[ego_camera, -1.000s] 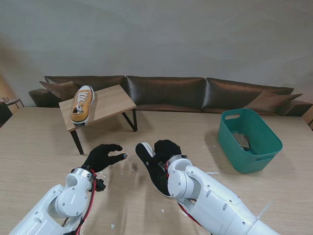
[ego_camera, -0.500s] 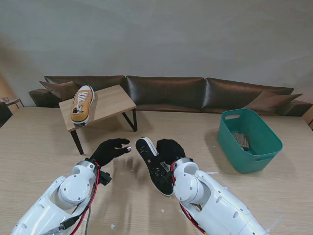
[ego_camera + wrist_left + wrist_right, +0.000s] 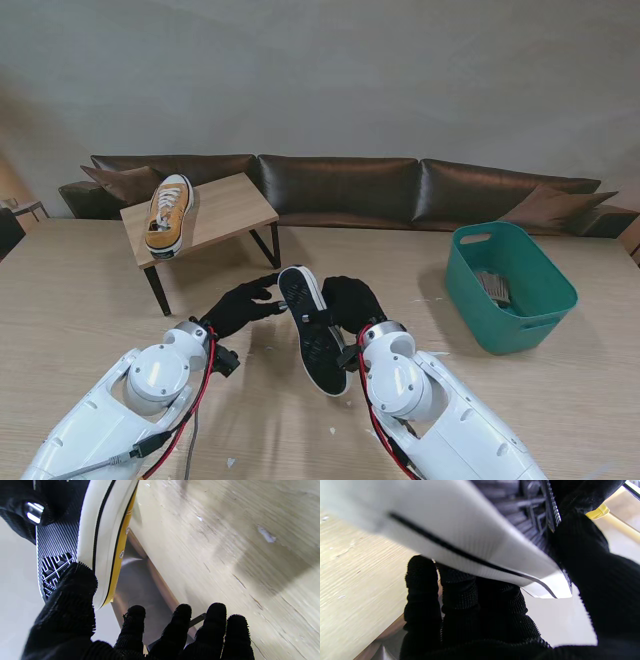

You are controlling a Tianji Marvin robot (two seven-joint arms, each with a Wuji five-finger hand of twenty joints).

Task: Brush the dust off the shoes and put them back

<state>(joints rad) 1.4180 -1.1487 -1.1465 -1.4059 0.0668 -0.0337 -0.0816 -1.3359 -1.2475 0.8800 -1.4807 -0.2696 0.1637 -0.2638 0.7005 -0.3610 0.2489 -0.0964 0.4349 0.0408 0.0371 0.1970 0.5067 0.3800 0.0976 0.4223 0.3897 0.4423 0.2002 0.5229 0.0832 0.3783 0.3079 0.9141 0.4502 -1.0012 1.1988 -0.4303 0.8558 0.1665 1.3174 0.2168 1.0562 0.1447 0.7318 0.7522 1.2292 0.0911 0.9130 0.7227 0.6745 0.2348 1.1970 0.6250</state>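
My right hand (image 3: 352, 300) is shut on a yellow shoe (image 3: 316, 338), held above the table with its black sole turned toward me. The right wrist view shows the white sidewall (image 3: 470, 542) lying across my closed fingers (image 3: 460, 605). My left hand (image 3: 240, 306) is open at the shoe's heel. Its thumb (image 3: 72, 595) rests against the sole's edge, and its other fingers (image 3: 180, 627) are spread in the air beside the shoe. The matching yellow shoe (image 3: 168, 213) lies on the small wooden table (image 3: 235, 205) at the far left.
A green basket (image 3: 530, 305) stands on the right with a brush (image 3: 492, 287) inside it. A dark sofa (image 3: 400, 190) runs along the far edge. Small white scraps (image 3: 430, 350) lie on the wooden table top near my arms.
The right hand has carried the shoe higher and turned it more upright. The left hand has moved in from apart until it touches the heel.
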